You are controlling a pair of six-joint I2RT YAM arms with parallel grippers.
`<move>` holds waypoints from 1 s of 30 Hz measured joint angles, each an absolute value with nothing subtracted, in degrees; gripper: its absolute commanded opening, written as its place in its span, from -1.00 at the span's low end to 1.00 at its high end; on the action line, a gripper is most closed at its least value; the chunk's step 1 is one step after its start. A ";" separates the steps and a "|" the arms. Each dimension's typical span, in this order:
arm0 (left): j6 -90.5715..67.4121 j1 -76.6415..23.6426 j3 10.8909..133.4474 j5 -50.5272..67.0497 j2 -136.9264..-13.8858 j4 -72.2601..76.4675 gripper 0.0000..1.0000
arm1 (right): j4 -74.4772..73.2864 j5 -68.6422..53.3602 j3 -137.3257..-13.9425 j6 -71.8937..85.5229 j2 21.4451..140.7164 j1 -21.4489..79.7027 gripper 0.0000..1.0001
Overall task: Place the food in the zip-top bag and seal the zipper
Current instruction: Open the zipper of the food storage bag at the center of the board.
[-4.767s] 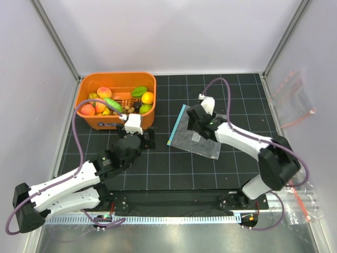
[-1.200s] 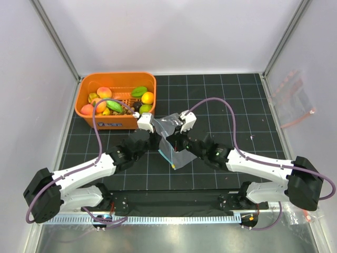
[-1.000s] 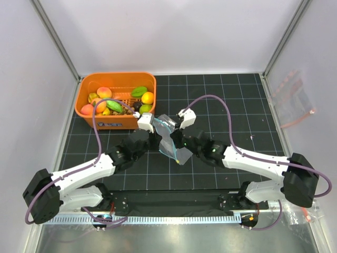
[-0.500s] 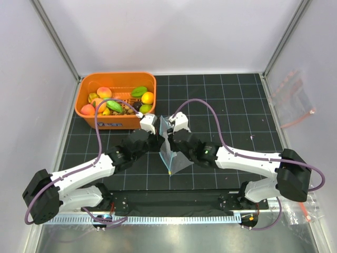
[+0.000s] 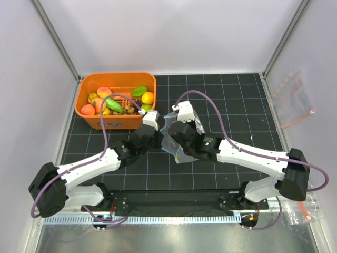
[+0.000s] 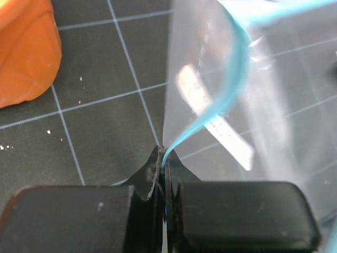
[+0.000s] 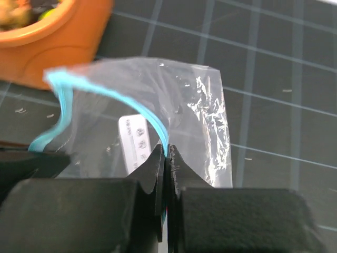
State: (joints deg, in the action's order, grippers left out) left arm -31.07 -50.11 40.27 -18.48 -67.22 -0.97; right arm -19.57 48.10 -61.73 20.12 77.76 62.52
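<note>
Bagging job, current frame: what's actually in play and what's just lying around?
In play:
zip-top bag
its teal zipper, pinched by the left gripper and the right gripper
food

Lying around:
orange basket, only holding the food
spare clear bag with a pink-red strip, far right, off the mat

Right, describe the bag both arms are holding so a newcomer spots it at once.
Start at the orange basket of toy food at far left; just right of it, the jaws of the left gripper and right gripper pinch a clear zip-top bag. Its teal zipper and white label set it apart from the clear bag with a pink-red strip by the right wall.
</note>
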 measured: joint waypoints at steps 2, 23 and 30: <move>-31.09 -50.11 41.58 -18.94 -69.58 -1.89 -1.00 | -23.59 52.23 -64.75 20.12 78.74 63.18 -0.87; -32.21 -49.15 46.54 -22.79 -76.18 -8.73 -1.00 | -40.51 67.88 -67.85 23.81 80.05 62.81 -0.28; -32.27 -48.82 45.17 -22.87 -73.45 -8.45 -0.99 | -36.10 59.55 -66.94 21.63 79.90 62.50 -0.26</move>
